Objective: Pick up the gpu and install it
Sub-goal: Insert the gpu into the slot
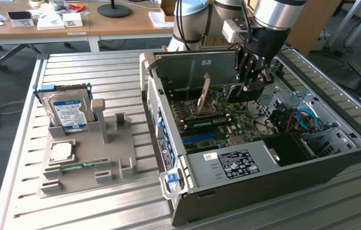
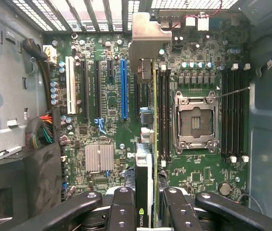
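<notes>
Open computer case [image 1: 283, 187] lies on its side on a slatted metal table [image 1: 71, 62], motherboard [image 1: 212, 129] facing up. Arm reaches down into the far half of the case.

Gripper [image 1: 252, 84] is part closed and clamped on the gpu [image 1: 241, 92], which hangs below the fingers as a dark block just above the board.

Wrist view: gripper [image 2: 145, 202] pinches the gpu [image 2: 144, 173] edge-on, one finger on each face. A green logo shows on the card's near end between the fingers [image 2: 121, 207]. The silver bracket [image 2: 148, 36] is at the card's far end, toward the vented rear wall of the case.

Card runs lengthwise over the board, between the blue expansion slot [image 2: 124, 89] and the first bank of memory slots [image 2: 162, 115]. Empty CPU socket [image 2: 196, 120] lies beyond those. The card looks held clear of the board, not down in a slot, though contact along the lower edge is hidden behind the card itself.

On the exterior view's left, well apart from the case, is a grey fixture tray [image 1: 126, 165]. It carries a hard drive [image 1: 68, 112] standing upright, a processor chip [image 1: 61, 152] lying flat, and a memory stick [image 1: 81, 165] nearer the front edge.

Progress, as judged: pick-up is done, with the card out of the tray, in a firm grip and inside the case. Installation is not done. The card is not lined up over the blue slot, the slot is bare along its full length, and the fingers have not let go.
</notes>
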Robot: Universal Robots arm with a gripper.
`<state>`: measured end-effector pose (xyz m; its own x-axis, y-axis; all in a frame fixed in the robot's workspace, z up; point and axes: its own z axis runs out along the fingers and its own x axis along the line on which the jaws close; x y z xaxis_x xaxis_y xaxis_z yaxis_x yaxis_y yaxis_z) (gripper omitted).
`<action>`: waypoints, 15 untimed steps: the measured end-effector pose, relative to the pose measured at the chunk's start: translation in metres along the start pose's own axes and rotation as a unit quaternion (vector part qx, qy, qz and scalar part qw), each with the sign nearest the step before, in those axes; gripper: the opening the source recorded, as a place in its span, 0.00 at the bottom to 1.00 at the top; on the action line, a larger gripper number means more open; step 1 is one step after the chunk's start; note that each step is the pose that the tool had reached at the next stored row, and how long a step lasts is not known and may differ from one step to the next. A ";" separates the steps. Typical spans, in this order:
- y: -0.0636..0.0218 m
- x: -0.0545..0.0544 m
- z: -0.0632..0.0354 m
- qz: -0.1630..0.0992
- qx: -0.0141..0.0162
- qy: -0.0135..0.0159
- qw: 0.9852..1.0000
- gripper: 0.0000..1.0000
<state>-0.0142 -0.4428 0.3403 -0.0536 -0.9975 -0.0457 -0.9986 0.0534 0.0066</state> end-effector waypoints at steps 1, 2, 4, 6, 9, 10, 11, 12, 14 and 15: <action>0.0001 0.000 0.0000 0.000 0.000 0.000 1.000 0.27; 0.0004 0.000 0.0000 0.000 0.000 0.000 1.000 0.27; 0.0011 0.000 0.0000 0.000 0.000 0.000 1.000 0.27; 0.0013 0.000 0.0000 0.000 0.000 0.000 1.000 0.27; 0.0014 0.000 0.0000 0.000 0.000 0.000 1.000 0.27; 0.0015 0.000 0.0000 0.000 0.000 0.000 1.000 0.27; 0.0019 0.000 0.0000 0.000 0.000 0.000 1.000 0.27; 0.0023 0.000 0.0000 0.000 0.000 0.000 1.000 0.27; 0.0035 0.000 0.0001 0.000 0.000 0.000 1.000 0.27; 0.0042 0.000 0.0001 0.000 0.000 0.000 1.000 0.27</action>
<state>-0.0183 -0.4428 0.3402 -0.0537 -0.9975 -0.0457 -0.9986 0.0534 0.0066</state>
